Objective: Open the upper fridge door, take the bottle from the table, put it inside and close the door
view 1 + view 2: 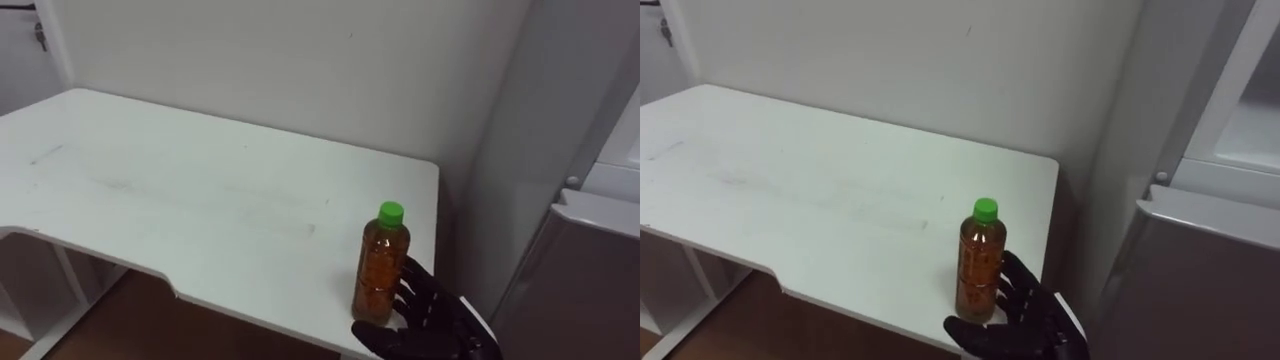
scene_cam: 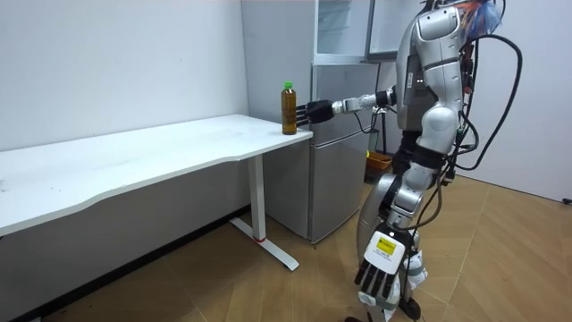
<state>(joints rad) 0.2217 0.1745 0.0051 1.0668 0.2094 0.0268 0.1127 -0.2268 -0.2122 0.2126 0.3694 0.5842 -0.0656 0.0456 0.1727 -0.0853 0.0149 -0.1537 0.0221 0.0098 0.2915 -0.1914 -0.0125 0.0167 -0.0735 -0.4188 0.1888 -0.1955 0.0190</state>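
A clear bottle (image 1: pixel 380 265) of amber drink with a green cap stands upright near the right front corner of the white table (image 1: pixel 200 190). My right hand (image 1: pixel 430 325) is open right beside it. The fingers are spread along the bottle's right and rear side, and the thumb lies low in front of its base. I cannot tell whether the hand touches the bottle. In the room view the right arm reaches out level to the bottle (image 2: pixel 289 107), and my left hand (image 2: pixel 380 279) hangs low by my leg with relaxed fingers.
The grey fridge (image 1: pixel 590 250) stands just right of the table against the wall. Its upper compartment (image 1: pixel 1250 120) is open, with pale shelves showing inside. I stand in front of the fridge on a wooden floor, and the long table stretches away to my left.
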